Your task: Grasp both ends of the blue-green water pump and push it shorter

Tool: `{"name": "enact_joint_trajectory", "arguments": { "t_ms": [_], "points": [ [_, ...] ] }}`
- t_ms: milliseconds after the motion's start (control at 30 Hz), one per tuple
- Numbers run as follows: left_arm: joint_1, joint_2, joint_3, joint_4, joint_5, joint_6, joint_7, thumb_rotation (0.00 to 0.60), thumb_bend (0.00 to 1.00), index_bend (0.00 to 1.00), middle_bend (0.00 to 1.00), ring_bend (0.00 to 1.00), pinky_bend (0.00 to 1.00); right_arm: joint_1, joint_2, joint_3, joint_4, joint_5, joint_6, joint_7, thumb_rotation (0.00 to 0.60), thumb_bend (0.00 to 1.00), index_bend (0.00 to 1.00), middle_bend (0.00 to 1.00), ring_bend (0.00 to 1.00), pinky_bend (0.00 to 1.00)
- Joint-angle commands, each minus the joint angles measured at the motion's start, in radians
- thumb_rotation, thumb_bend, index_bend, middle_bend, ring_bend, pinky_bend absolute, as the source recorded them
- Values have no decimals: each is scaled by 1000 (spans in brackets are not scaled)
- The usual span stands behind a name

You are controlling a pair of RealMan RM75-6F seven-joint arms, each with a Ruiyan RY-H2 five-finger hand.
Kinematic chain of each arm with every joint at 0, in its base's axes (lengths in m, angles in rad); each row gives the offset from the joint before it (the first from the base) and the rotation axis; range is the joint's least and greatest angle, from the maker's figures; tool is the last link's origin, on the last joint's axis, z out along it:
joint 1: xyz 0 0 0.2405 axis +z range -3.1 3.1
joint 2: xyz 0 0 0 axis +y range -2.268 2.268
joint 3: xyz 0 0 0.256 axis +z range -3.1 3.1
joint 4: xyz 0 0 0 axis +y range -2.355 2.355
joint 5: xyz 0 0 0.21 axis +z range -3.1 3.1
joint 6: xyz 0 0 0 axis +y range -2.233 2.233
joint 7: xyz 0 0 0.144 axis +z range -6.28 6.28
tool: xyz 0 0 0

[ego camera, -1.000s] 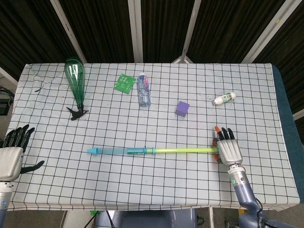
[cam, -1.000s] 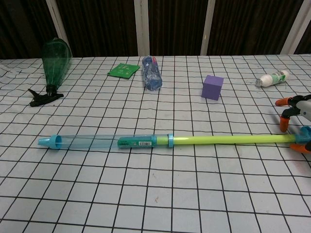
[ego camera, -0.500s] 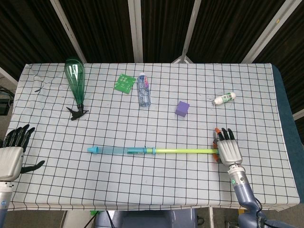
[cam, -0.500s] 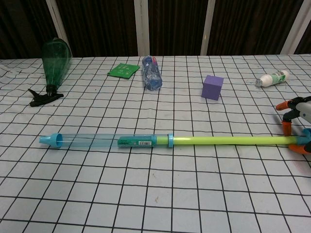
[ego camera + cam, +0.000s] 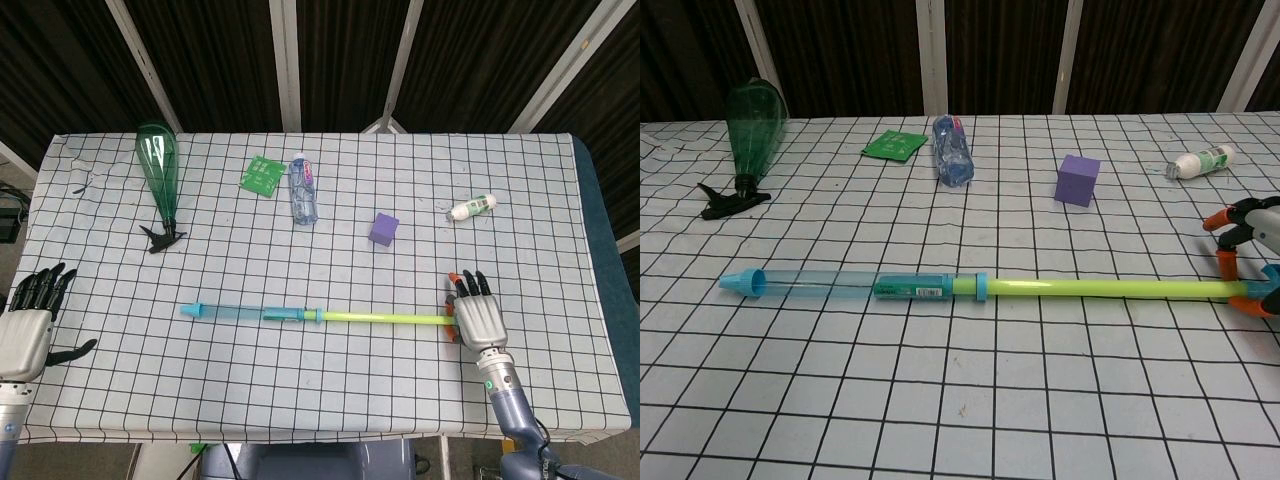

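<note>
Blue-green plastic water pump (image 5: 310,316) lies across near middle | my right hand (image 5: 476,318) wraps its right end | left hand (image 5: 27,325) open, far left | I should grab the blue tip, push straight.

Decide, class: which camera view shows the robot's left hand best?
The head view: the left hand shows whole at the table's left edge, fingers spread, holding nothing, well away from the water pump. The chest view does not show it at all.
</note>
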Motion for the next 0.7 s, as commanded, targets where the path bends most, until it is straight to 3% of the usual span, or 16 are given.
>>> {"name": "enact_joint_trajectory", "arguments": {
  "t_ms": [33, 167, 400, 700],
  "points": [
    [-12, 11, -7, -45, -17, -23, 17, 600, 105, 0, 0, 0, 0, 1, 3, 0, -4, 3, -1, 2, 600, 395, 622, 178, 0, 0],
    [-54, 31, -36, -102, -79, -90, 77, 600, 149, 8, 0, 0, 0, 3, 10, 3, -14, 4, -2, 10, 600, 395, 622, 178, 0, 0],
    [-161, 3, -108, -106, -215, -217, 190, 600, 239, 213, 27, 0, 0, 5, 23, 3, -38, 6, -4, 15, 600, 395, 622, 178, 0, 0],
    [-317, -134, -149, -21, -441, -370, 392, 600, 246, 347, 63, 0, 0, 4, 33, -4, -57, 7, -1, 12, 600, 396, 622, 179, 0, 0]
  ]
}}
